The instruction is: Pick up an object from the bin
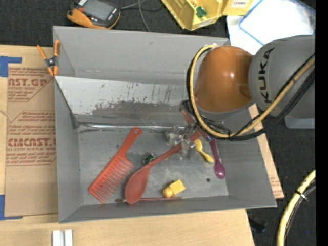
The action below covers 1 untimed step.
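The grey metal bin (154,60) holds a small number of loose items, all on its floor. The arm (279,81) enters over the bin's right edge, and its rounded orange cover (223,78) overhangs the far right corner. The gripper (180,138) is down near the floor, towards the far edge and right of centre. Whether it is spread or pressed together cannot be told, because the metal parts at its tip merge with the items beneath. The nearest item is a red spoon (137,184). Its bowl lies close to the near edge around the middle, and its thin handle runs diagonally up to the right, ending directly at the gripper's tip. Handle and tip appear to be in contact, but a grasp cannot be confirmed. Just right of the gripper lies a small yellow piece (206,154) of unclear shape. Beside that is a purple spoon (217,164), its bowl pointing towards the near right corner and its handle passing under the arm. A small green-and-black item (148,159) rests just beside the red spoon's handle, on the left. An orange-red comb (111,174) lies diagonally in the left half of the floor, with its toothed end near the near left corner and its handle pointing towards the centre. A yellow block (173,189) sits near the near edge, just right of the red spoon's bowl and apart from it.
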Tool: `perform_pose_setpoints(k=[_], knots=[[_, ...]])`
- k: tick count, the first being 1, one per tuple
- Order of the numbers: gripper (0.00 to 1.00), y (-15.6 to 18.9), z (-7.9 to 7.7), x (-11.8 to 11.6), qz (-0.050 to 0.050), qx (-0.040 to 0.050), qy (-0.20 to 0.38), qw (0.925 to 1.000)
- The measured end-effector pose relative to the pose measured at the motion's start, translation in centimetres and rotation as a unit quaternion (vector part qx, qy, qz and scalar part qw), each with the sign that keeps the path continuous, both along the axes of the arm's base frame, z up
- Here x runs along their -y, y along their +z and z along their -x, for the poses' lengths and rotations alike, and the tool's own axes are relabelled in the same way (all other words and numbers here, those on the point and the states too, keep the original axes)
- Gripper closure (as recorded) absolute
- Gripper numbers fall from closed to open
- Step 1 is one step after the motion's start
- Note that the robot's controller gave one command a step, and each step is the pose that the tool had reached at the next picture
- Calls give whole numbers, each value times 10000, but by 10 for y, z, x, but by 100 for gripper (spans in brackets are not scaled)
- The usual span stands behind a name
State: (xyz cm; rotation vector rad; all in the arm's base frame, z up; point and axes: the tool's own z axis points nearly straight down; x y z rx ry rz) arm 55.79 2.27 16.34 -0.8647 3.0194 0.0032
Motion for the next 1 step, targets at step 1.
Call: perform_pose_setpoints(k=[1], knots=[[100, 37, -3, -14, -4, -12, 236, 9997]])
